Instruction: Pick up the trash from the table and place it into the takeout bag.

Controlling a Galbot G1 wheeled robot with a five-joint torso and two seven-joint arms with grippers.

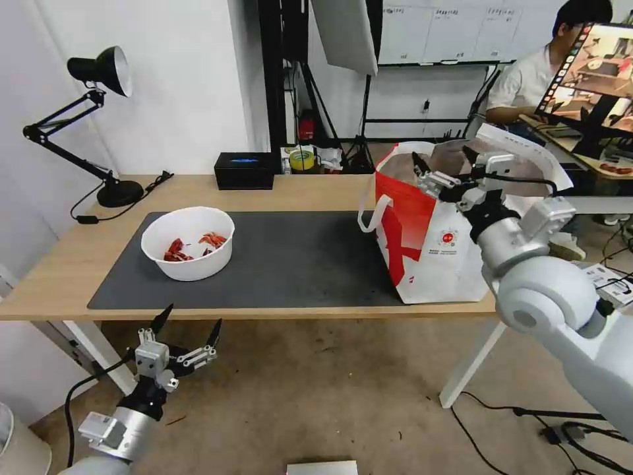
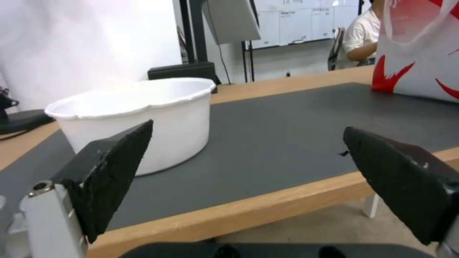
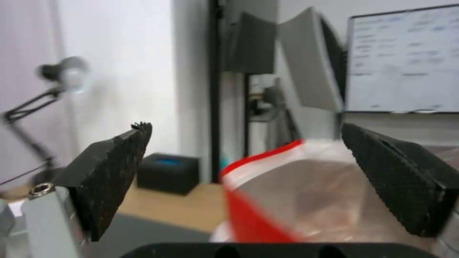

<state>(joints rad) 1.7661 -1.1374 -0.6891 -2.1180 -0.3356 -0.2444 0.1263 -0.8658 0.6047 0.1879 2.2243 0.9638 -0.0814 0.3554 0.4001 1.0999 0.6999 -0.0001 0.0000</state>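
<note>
We log the wide light-wood table (image 1: 277, 191) carrying a large dark grey rectangular mat (image 1: 290, 257). At the mat's right end stands the boxy white-and-red takeout bag with silver foil lining (image 1: 428, 251), its mouth open. On the mat's left part sits the white round bowl with red shell scraps (image 1: 189, 242). The right gripper (image 1: 443, 166) hangs over the bag's mouth, fingers spread and empty. The left gripper (image 1: 188, 324) sits below the mat's near edge, off the table, fingers spread wide.
</note>
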